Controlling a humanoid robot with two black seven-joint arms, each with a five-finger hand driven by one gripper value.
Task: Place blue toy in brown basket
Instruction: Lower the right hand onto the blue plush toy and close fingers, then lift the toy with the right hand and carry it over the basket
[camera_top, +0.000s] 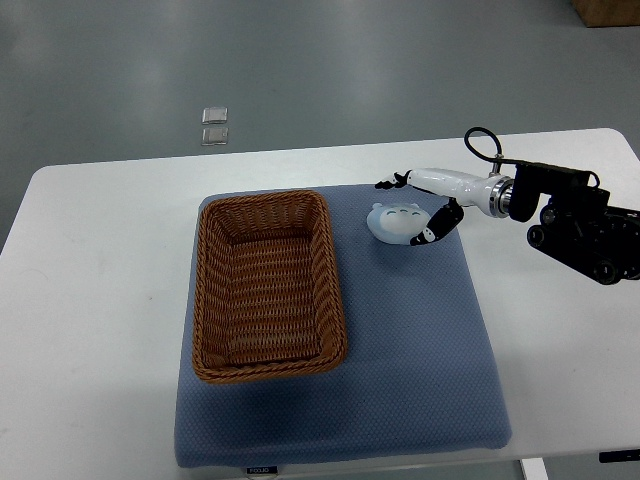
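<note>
Blue toy (396, 222) beside brown basket (267, 286), partly hidden under right hand (425, 205), fingers around it, grip unclear

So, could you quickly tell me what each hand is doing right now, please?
Left hand: not in view.
Right hand: fingers around the blue toy on the mat beside the brown basket; a firm grip cannot be told.

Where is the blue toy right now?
The pale blue toy lies on the blue mat, just right of the brown wicker basket's top corner, under the right hand.
</note>
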